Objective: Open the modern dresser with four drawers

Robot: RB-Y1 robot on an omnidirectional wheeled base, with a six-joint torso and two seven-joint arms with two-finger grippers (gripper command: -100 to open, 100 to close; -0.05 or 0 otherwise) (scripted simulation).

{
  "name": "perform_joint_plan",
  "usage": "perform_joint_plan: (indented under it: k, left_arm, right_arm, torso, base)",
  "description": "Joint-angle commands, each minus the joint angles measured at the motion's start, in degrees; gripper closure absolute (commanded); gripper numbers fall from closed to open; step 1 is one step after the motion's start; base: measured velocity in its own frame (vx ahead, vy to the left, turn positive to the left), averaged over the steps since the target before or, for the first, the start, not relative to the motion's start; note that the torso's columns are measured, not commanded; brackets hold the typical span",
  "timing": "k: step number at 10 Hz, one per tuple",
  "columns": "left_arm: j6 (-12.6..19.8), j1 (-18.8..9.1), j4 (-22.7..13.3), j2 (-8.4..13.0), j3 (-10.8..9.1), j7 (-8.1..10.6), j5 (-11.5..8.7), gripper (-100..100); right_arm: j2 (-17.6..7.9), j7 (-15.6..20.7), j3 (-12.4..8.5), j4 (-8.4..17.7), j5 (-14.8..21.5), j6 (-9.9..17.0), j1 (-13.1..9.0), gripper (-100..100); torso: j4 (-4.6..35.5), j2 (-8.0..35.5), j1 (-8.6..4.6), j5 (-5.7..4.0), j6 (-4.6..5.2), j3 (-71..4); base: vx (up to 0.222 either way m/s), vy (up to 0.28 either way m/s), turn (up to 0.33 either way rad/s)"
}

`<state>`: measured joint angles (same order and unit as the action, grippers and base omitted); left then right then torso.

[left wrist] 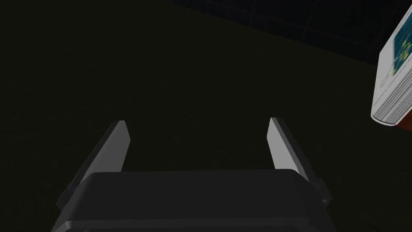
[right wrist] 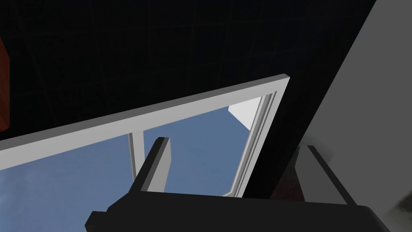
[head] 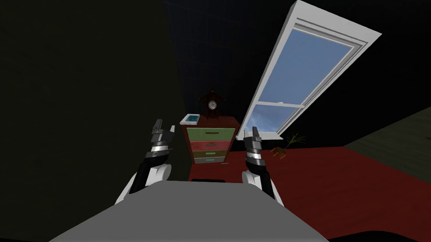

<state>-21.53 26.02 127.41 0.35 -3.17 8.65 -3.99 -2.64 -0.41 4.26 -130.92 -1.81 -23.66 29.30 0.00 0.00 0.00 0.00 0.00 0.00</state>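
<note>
Left gripper (head: 163,128) and right gripper (head: 255,132), both wide open and empty, flank the far dresser (head: 210,145) without touching it.

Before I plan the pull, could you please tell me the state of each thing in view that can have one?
dresser: all four drawers shut.
left gripper: open, holding nothing, left of the dresser.
right gripper: open, holding nothing, right of the dresser.
clock: upright on the dresser top.
book: lying flat on the dresser top.
plant: standing upright on the floor.
</note>
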Motion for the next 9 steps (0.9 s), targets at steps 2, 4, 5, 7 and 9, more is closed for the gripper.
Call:
perform_joint_plan:
  k: [2,4,5,7,9]
  left_arm:
    - [0.00,0.00,0.00,0.00,0.00,0.00,0.00,0]
    - [0.00,0.00,0.01,0.00,0.00,0.00,0.00,0]
    - [0.00,0.00,0.01,0.00,0.00,0.00,0.00,0]
    - [-0.01,0.00,0.01,0.00,0.00,0.00,0.00,0]
    - [-0.01,0.00,0.02,0.00,0.00,0.00,0.00,0]
  right_arm:
    - [0.00,0.00,0.00,0.00,0.00,0.00,0.00,0]
    - [0.00,0.00,0.00,-0.01,0.00,0.00,0.00,0]
    - [0.00,0.00,0.00,-0.01,0.00,0.00,0.00,0]
    - [0.00,0.00,0.00,-0.02,0.00,-0.01,0.00,0]
    - [0.00,0.00,0.00,-0.02,0.00,-0.01,0.00,0]
  torso:
    - [6.00,5.97,0.00,0.00,0.00,-12.00]
    - [14.24,14.22,0.00,0.00,0.00,-28.50]
    - [18.46,18.45,0.00,0.00,0.00,-36.92]
    - [26.91,26.92,0.00,0.00,0.00,-53.81]
    - [35.37,35.39,0.00,0.00,0.00,-70.73]
  base:
    - [0.000,0.000,0.000]
    - [0.000,0.000,0.000]
    - [0.000,0.000,0.000]
    - [0.000,0.000,0.000]
    - [0.000,0.000,0.000]
